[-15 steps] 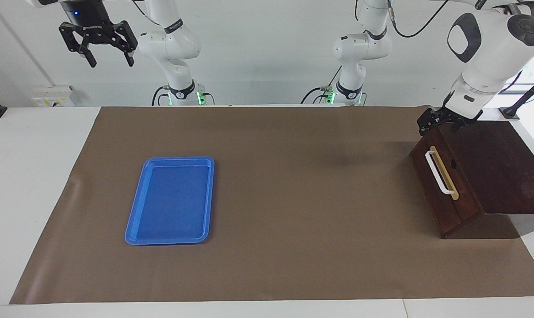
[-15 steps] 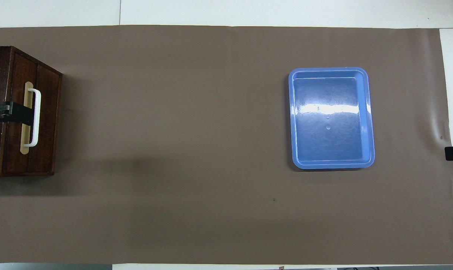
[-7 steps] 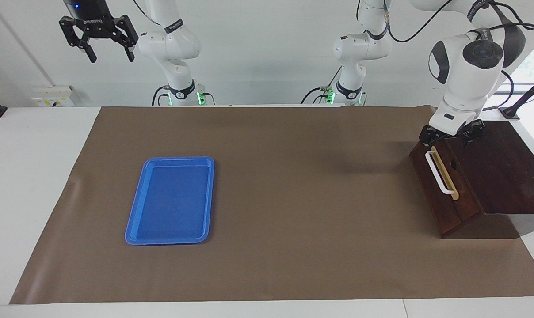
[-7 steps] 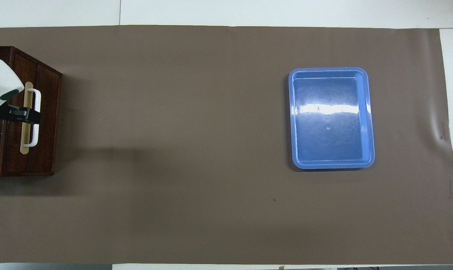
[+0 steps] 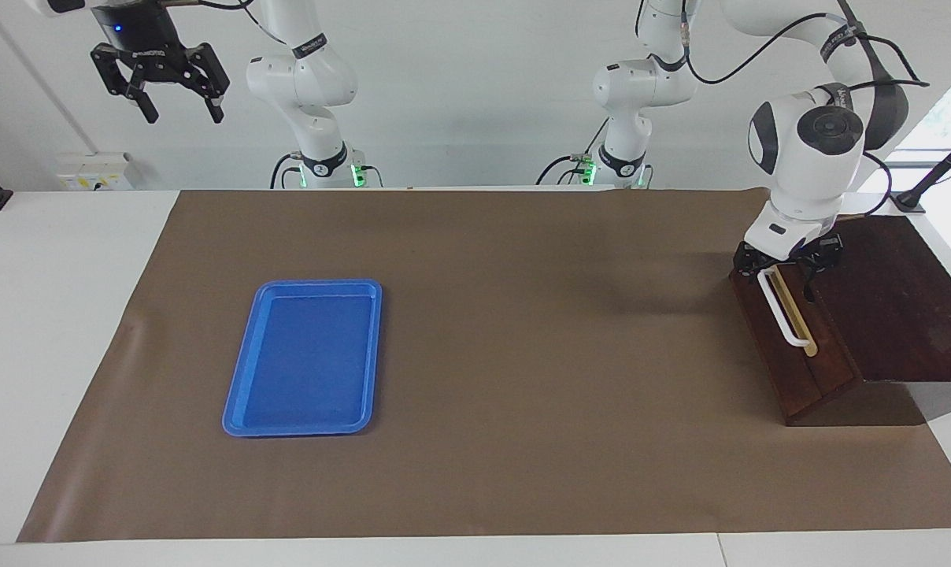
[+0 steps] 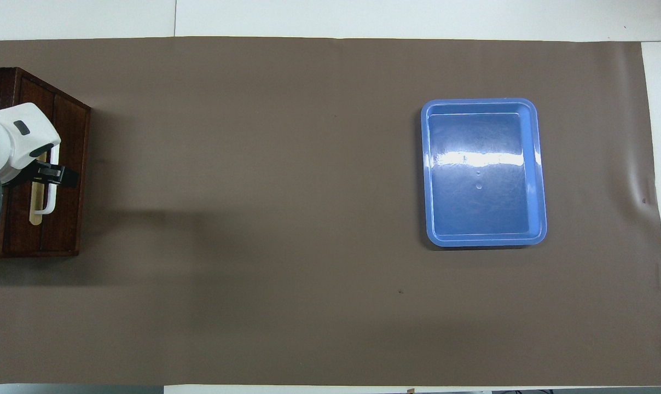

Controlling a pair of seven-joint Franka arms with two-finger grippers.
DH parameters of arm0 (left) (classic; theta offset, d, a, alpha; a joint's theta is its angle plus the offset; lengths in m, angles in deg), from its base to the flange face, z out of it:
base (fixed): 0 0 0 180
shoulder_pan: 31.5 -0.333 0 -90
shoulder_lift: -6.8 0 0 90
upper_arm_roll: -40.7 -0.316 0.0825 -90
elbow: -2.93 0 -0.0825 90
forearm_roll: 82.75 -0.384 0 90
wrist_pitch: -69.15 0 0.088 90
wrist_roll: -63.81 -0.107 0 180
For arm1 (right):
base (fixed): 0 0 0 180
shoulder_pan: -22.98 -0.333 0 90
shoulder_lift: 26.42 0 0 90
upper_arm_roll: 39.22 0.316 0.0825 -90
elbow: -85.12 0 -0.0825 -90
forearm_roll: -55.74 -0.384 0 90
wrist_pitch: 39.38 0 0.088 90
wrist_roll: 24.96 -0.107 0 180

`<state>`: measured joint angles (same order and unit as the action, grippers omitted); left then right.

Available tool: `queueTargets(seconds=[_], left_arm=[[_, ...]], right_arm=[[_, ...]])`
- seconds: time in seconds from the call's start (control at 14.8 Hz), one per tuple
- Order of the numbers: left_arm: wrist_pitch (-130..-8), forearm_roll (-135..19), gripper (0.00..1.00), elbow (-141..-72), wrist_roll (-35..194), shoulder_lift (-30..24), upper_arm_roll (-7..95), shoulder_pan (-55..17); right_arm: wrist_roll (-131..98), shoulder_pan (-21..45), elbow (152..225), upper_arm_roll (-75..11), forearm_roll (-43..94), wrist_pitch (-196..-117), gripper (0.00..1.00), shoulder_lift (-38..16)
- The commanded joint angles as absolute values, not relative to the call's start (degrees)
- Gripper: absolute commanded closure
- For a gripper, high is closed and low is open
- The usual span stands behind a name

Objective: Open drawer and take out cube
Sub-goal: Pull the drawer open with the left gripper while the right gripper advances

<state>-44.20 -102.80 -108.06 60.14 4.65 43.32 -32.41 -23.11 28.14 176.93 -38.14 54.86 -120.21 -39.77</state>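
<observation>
No writing is legible on the shut drawer (image 5: 794, 339) at the left arm's end of the counter, where the left gripper (image 5: 786, 265) spreads wide jaws at its white handle (image 5: 781, 306); the right gripper (image 5: 175, 109) hangs raised, jaws wide.

The drawer (image 5: 790, 339) is dark red-brown wood with a white handle (image 5: 781, 307) on a tan strip. It is shut inside its dark box (image 5: 901, 307) at the left arm's end of the table.
</observation>
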Motion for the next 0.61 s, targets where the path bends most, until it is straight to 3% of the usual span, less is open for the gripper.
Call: queueTargets(seconds=[0.0, 0.54], left_arm=[[-45.7, -104.1, 0.0, -109.1, 63.7, 3.9, 42.9, -30.2], [-52.0, -105.8, 0.0, -112.8, 63.7, 2.8, 42.8, -32.2]], right_arm=[[-21.4, 29.6, 177.2, -37.6, 54.1, -123.9, 0.0, -34.9], [-21.4, 28.4, 175.6, -37.5, 54.7, -134.7, 0.0, -24.3]])
